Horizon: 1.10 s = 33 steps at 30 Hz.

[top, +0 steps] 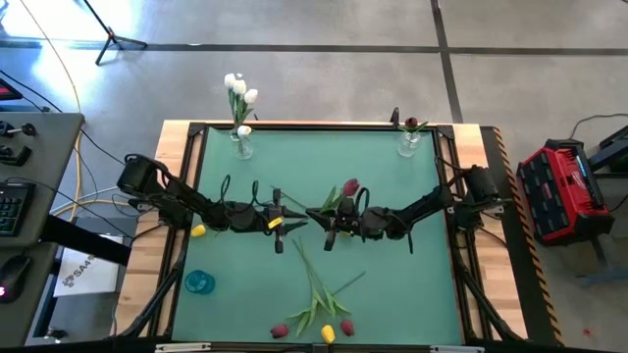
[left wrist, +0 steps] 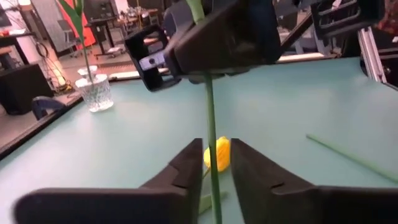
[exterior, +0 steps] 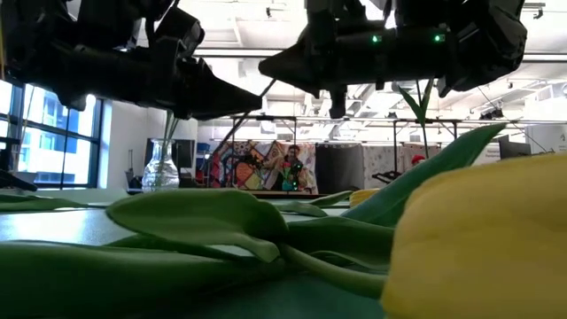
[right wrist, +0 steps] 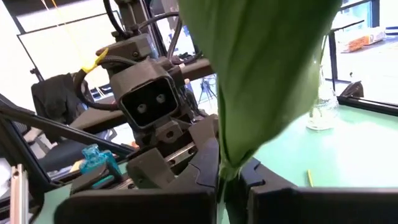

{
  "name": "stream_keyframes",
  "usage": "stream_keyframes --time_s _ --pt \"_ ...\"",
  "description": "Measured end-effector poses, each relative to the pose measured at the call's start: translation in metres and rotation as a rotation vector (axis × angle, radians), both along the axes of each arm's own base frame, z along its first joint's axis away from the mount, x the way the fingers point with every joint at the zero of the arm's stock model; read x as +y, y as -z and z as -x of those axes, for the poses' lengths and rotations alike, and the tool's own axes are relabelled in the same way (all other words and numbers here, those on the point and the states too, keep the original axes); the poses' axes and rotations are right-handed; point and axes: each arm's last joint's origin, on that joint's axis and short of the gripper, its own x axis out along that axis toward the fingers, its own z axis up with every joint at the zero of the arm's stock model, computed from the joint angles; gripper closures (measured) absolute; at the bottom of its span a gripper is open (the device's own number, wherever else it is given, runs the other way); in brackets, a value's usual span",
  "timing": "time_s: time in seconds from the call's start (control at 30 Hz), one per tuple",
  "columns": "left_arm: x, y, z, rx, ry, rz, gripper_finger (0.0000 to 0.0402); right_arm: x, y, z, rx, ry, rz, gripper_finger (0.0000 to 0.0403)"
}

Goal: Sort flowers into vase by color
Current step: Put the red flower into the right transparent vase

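Note:
My right gripper (top: 332,222) is shut on a dark red tulip (top: 350,186) above the middle of the table. Its green stem (left wrist: 211,124) runs from the right gripper toward my left gripper (top: 292,222). That gripper is open, its fingers (left wrist: 186,171) standing on either side of the stem with a gap on both sides. A yellow head (left wrist: 216,154) shows beyond them. The far-left vase (top: 241,145) holds white tulips (top: 238,88); the far-right vase (top: 409,143) holds a dark red one. More tulips (top: 316,312) lie near the table's near edge. My right gripper pinches the dark red tulip's stem (right wrist: 227,182) between its two fingers, just where a broad leaf (right wrist: 261,68) springs from it. The fingers lie across the stem. The flower is lifted clear of the table, its head out past the gripper toward the far edge.
A blue object (top: 199,282) sits near the left front of the table, and a yellow tulip head (top: 199,231) lies beside the left arm. In the low view a yellow head (exterior: 483,239) and leaves (exterior: 195,217) fill the foreground. A red toolbox (top: 561,191) stands off the table's right.

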Motion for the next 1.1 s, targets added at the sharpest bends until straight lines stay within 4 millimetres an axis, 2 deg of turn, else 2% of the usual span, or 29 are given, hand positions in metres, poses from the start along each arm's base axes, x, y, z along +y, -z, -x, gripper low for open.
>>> stream_keyframes --time_s 0.23,0.5,0.63,0.83,1.1 --pt "0.0 -0.002 -0.002 -0.008 0.027 0.05 0.025 -0.004 0.001 -0.002 0.021 -0.061 0.045 0.0403" --pt "-0.002 -0.005 -0.006 -0.016 0.094 0.044 0.0238 -0.017 -0.004 -0.004 0.002 -0.206 0.057 0.0403" --pt "0.0 -0.004 -0.006 -0.009 0.082 0.066 0.027 -0.021 -0.003 -0.005 0.011 -0.232 0.058 0.0403" --pt "0.005 -0.003 -0.007 0.002 0.062 0.076 0.0384 -0.021 -0.003 -0.005 0.016 -0.232 0.062 0.0402" --pt "0.009 -0.005 -0.007 -0.029 -0.04 0.097 0.0399 -0.019 -0.004 -0.005 0.001 -0.19 0.059 0.0402"
